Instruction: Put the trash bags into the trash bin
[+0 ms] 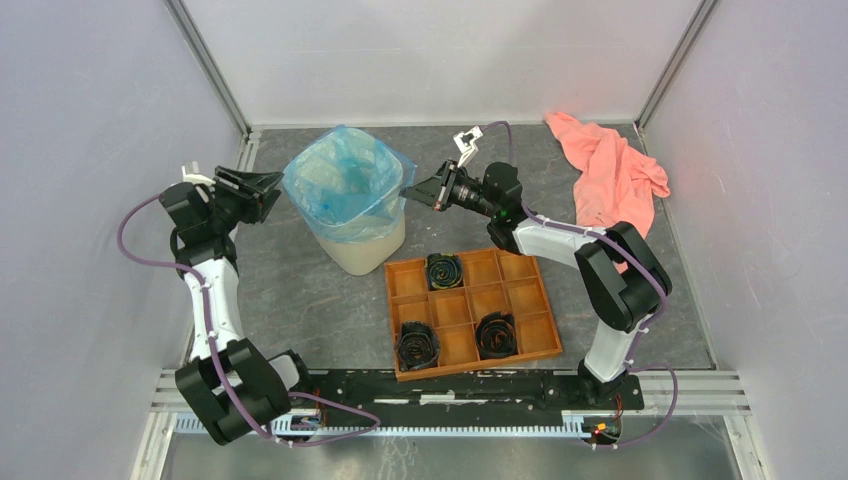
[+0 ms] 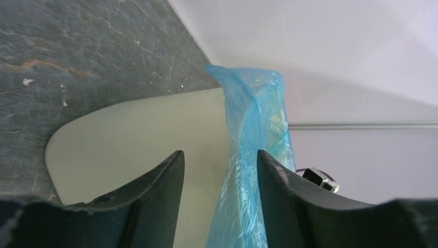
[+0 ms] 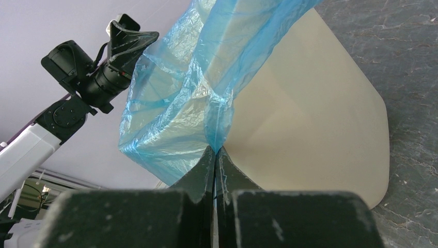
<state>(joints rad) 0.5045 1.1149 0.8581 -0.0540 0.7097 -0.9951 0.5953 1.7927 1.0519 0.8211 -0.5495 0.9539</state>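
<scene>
The light-blue trash bag [image 1: 345, 180] sits in the mouth of the cream trash bin [image 1: 365, 250] at the back middle, its film draped over the rim. My right gripper [image 1: 410, 190] is shut on the bag's right edge; the right wrist view shows the jaws [image 3: 214, 151] pinching the blue film [image 3: 175, 103] beside the bin wall [image 3: 310, 119]. My left gripper [image 1: 272, 195] is open at the bag's left edge. In the left wrist view a fold of the bag [image 2: 253, 155] lies between the open fingers [image 2: 219, 161], close to the right one, against the bin [image 2: 139, 134].
An orange compartment tray [image 1: 470, 305] with three black coiled rolls lies in front of the bin, near the right arm. A salmon-pink cloth [image 1: 615, 175] lies at the back right. Enclosure walls stand close on the left, right and back.
</scene>
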